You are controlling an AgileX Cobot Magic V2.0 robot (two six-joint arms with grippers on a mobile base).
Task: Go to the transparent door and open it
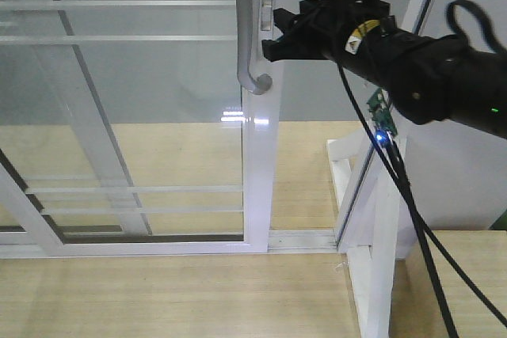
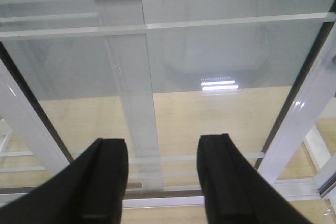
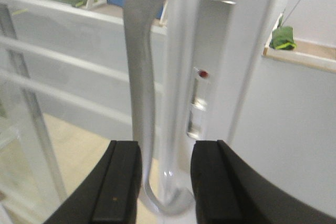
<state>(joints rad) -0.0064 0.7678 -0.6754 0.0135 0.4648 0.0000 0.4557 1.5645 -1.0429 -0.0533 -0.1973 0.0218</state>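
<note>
The transparent door (image 1: 261, 164) fills the left of the front view, a white-framed glass panel with thin horizontal bars. Its grey curved handle (image 1: 242, 29) runs down the stile and hooks in at the bottom. My right gripper (image 1: 273, 36) reaches in from the right at the handle's lower part. In the right wrist view the handle (image 3: 139, 77) runs down between the open black fingers (image 3: 123, 182), close against the left one, with the stile (image 3: 210, 66) behind. My left gripper (image 2: 163, 153) is open and holds nothing, facing the door's glass (image 2: 210, 51).
A second white-framed glass panel (image 1: 95, 124) stands behind the door. A white door-frame post (image 1: 384, 227) rises at the right, with black cables (image 1: 412, 211) hanging across it. A floor track (image 1: 158, 247) runs along the wooden floor (image 1: 158, 298).
</note>
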